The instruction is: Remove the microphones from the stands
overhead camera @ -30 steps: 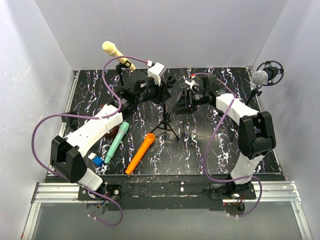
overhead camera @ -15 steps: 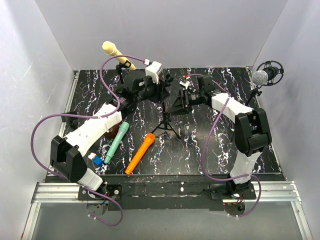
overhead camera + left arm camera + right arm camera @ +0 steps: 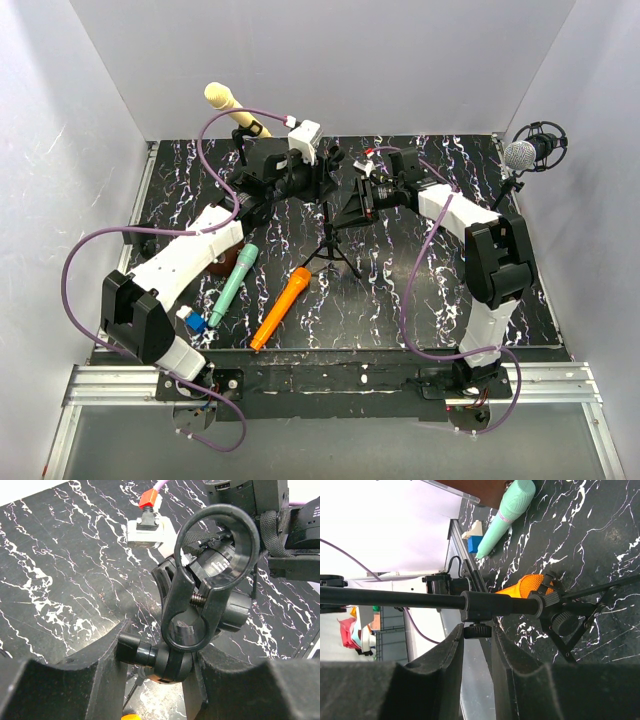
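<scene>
Far left at the back, find yellow mic seated in its own holder. Nearer, note teal mic and orange mic lying flat on the table, with orange just beside the legs of the stand. At centre, see left gripper part-closed on the clip, pinching its swivel joint from both sides. Look through the ring: empty. Just right, see right gripper narrowed about the pole at its collar; cannot tell whether pressing. Far right, spot silver mic in its cradle. Judge removal from the held stand done, with orange mic likeliest the one taken out; little left but letting go, unless meant for a mounted mic.
</scene>
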